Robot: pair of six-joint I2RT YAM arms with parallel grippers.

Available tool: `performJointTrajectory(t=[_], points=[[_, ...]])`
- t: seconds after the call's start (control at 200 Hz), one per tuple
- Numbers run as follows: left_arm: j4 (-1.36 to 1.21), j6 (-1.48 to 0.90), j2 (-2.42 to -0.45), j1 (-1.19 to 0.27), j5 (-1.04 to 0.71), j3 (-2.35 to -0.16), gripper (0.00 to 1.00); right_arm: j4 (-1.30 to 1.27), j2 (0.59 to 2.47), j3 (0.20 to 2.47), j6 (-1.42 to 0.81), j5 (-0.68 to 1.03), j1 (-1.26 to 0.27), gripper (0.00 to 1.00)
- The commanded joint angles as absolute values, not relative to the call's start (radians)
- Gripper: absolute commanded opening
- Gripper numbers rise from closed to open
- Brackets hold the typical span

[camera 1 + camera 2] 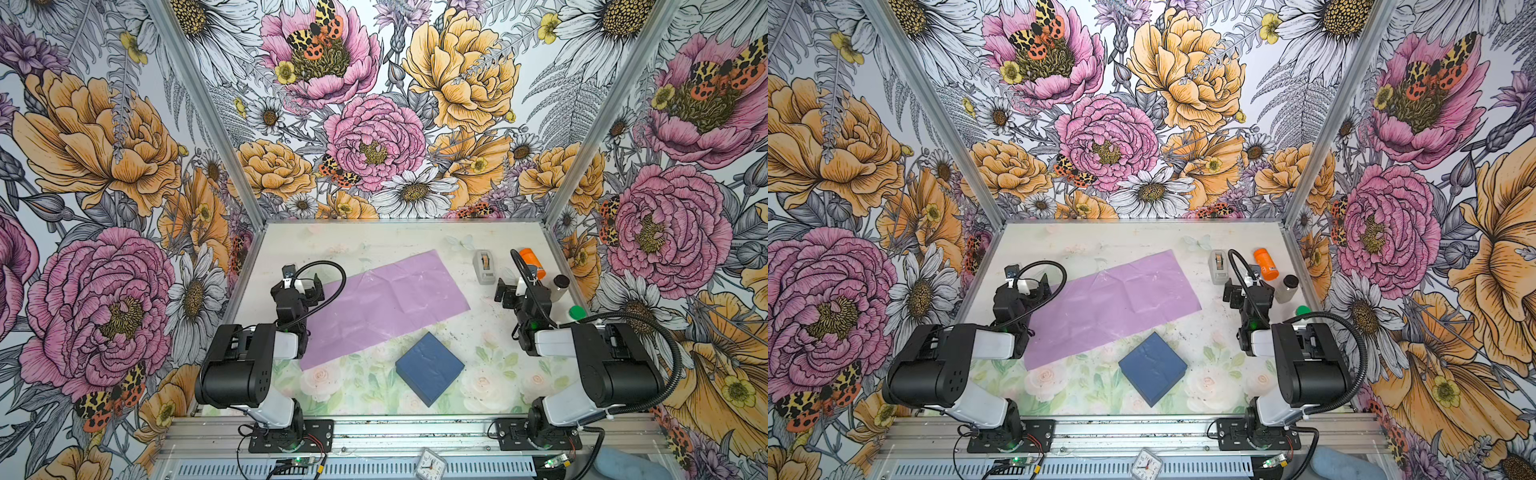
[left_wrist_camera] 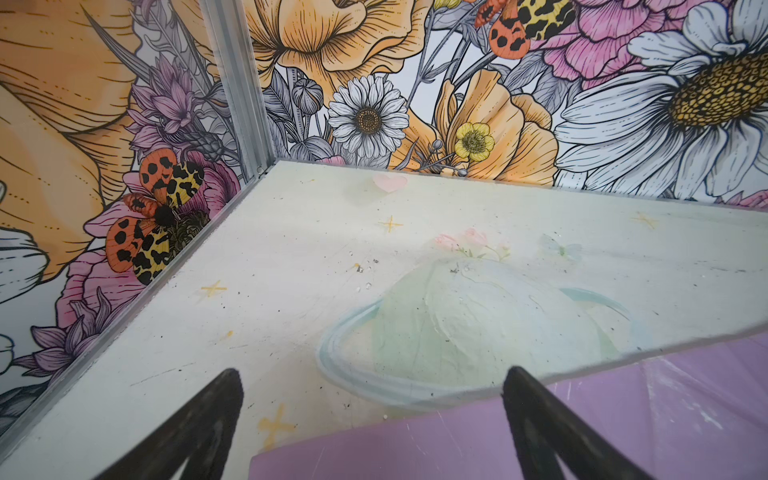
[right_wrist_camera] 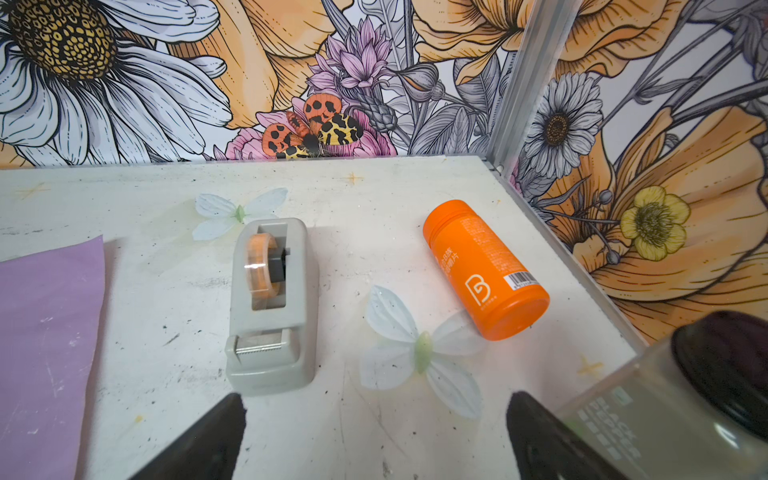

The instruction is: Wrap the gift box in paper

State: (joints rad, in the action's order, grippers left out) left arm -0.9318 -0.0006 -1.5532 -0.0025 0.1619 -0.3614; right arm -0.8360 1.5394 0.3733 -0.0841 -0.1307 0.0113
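Paper (image 1: 384, 305) is laid flat, lilac face up, on the tabletop (image 1: 374, 237); the gift box (image 1: 429, 368) is set just beside its near edge. Jaws of the left gripper (image 2: 370, 380) and right gripper (image 3: 374, 403) are spread, empty.

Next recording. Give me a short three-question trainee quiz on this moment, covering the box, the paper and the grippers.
1. True or false: the gift box sits on top of the paper.
2. Which thing lies on its side near the tape dispenser? A) orange bottle B) mug C) scissors
3. Fill in: the left gripper and the right gripper both stand ____, holding nothing.

Key:
1. False; the gift box rests on the table, off the paper.
2. A
3. open
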Motion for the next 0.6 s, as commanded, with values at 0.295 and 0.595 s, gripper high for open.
performJointTrajectory(t=[0.295,0.595], points=[[-0.941,0.001,-1.551,0.002,0.13,-0.377,0.99,-0.862,1.535,0.394,-0.074,-0.133,0.002,1.0],[-0.941,0.0,-1.55,0.006,0.123,-0.378,0.99,-0.863,1.535,0.393,-0.072,-0.132,0.003,1.0]])
